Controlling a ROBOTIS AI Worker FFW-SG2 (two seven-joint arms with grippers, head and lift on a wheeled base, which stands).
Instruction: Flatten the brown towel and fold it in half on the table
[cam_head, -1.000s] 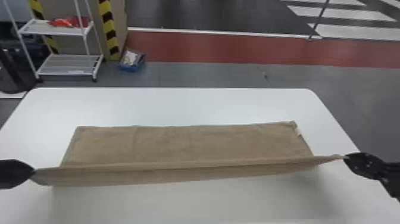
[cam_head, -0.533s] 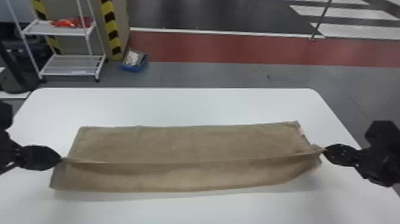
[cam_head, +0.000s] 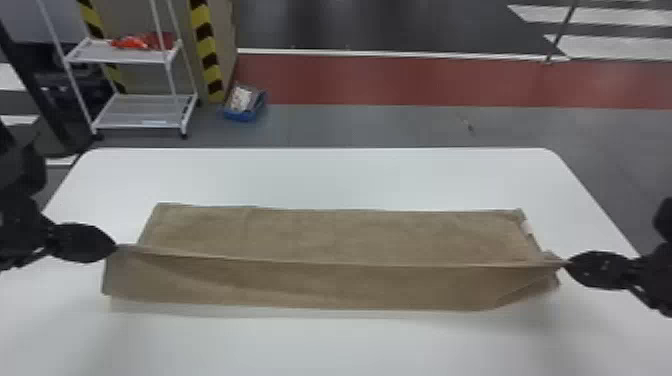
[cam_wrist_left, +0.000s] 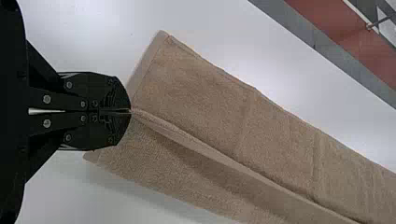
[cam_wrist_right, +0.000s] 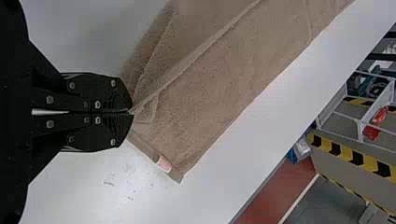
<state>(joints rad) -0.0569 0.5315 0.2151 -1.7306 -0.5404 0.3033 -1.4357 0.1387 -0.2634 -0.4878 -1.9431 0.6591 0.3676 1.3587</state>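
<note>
A soft brown cloth towel (cam_head: 340, 235) stretches lengthwise across the white, round-cornered table (cam_head: 350, 177), its far part flat on the surface, its raised edge drawn in a long line between my two hands. On the side nearer me, the cloth slopes down from that edge, with a diagonal crease toward my right and a faint shadow along the tabletop. A small pale label (cam_head: 527, 227) sits on the towel's far right border, close to the corner.

My black left gripper (cam_head: 115, 246) has its two flat fingers closed on the raised edge at the towel's left end. Opposite, my black right gripper (cam_head: 567, 265) pinches the same edge at the right end, fingertips pressed together on the cloth. From my right wrist, small grey marks (cam_wrist_right: 108, 180) are visible on the tabletop near the labelled corner.

Beyond the table, a white metal shelf cart (cam_head: 142, 112) stands to the left on the grey floor (cam_head: 375, 125), red items (cam_head: 142, 41) on its upper shelf. Beside it are a yellow-and-black striped post (cam_head: 205, 50) and a blue bin (cam_head: 242, 116) with pale contents. A dull red floor band (cam_head: 400, 80) runs behind, and white stripes (cam_head: 600, 45) cross the dark ground at far right
</note>
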